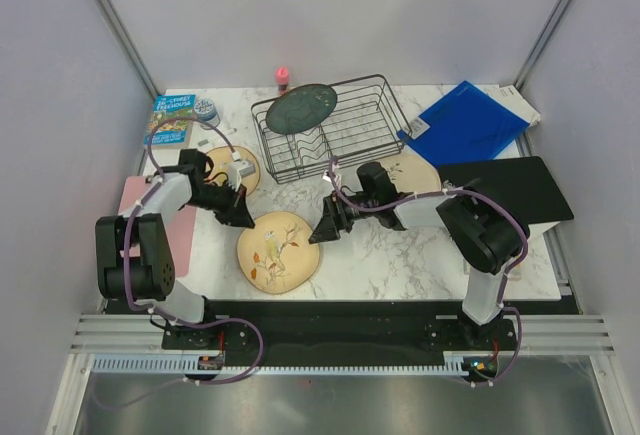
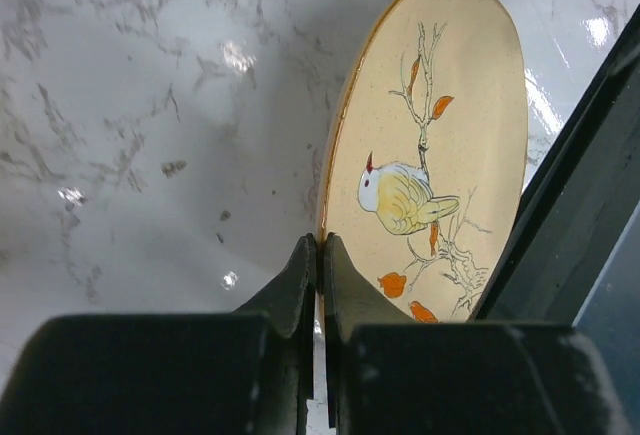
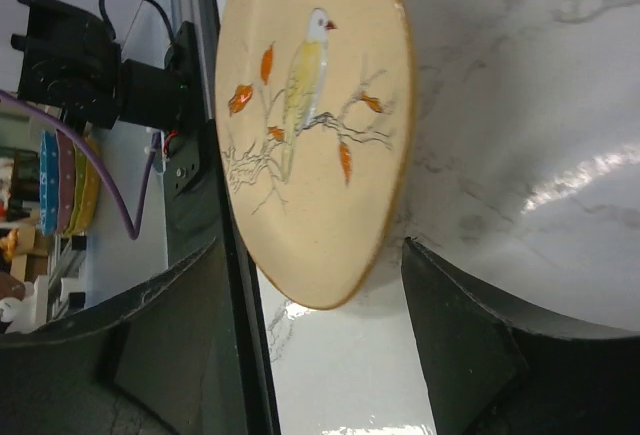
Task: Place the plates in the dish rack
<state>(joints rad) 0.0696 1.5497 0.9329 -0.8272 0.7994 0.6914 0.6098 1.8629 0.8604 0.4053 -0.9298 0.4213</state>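
The left pincer (image 2: 318,255) is clenched on the rim of the bird plate (image 1: 277,252). The plate is held up off the bench (image 1: 400,255), near the rack (image 1: 360,120). The right pincer (image 3: 310,255) is released, with one finger on each side of the plate's other edge. A dark plate (image 1: 303,107) stands in the rack.

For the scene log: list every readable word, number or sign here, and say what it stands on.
Book: yellow title on the cover, too small and blurred to read.
Blue folder: no text visible.
Bird plate: picture only, no words.
Nothing else carries legible text.
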